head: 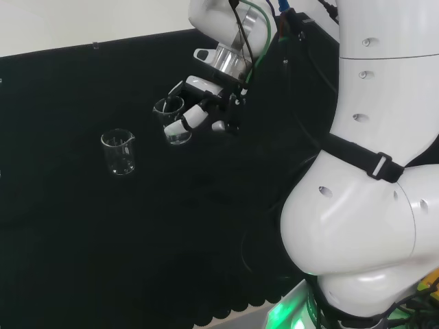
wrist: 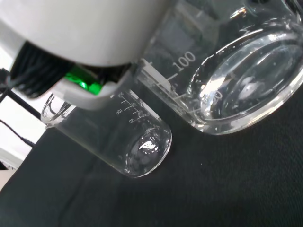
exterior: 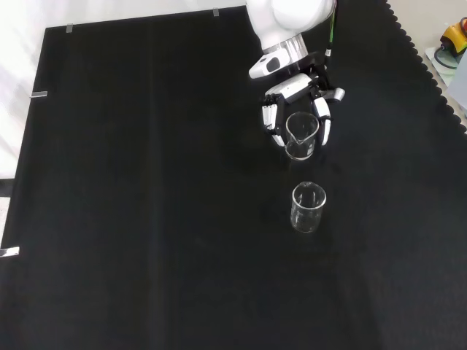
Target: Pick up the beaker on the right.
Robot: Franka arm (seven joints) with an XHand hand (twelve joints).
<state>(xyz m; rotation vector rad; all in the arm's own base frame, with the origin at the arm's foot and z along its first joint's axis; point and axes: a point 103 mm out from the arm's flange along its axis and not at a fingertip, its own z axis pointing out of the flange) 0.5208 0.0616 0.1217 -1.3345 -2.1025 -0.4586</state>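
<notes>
**Q:** Head view first: where do you see your hand?

**A:** Your hand [head: 206, 110] is up above the cloth [head: 82, 240], left of the arm's white links, with its fingers [head: 194, 118] curled round a clear beaker [head: 173, 122]. A second beaker [head: 119, 151] stands apart to the left, nearer the camera.

**Q:** Does the front view agree?

**A:** Yes. There your hand [exterior: 295, 91] comes in from the top, and its fingers [exterior: 324, 124] bracket the upper beaker [exterior: 301, 135] on both sides. The second beaker [exterior: 308, 207] stands upright below it, clear of the hand.

**Q:** Is the held one off the cloth [exterior: 146, 219]?

**A:** You cannot tell from these views. At the wrist, the beaker [wrist: 236, 75] is close and large by a white part of the hand [wrist: 85, 33], and the second beaker [wrist: 137, 142] is beyond it on the cloth [wrist: 213, 189].
</notes>
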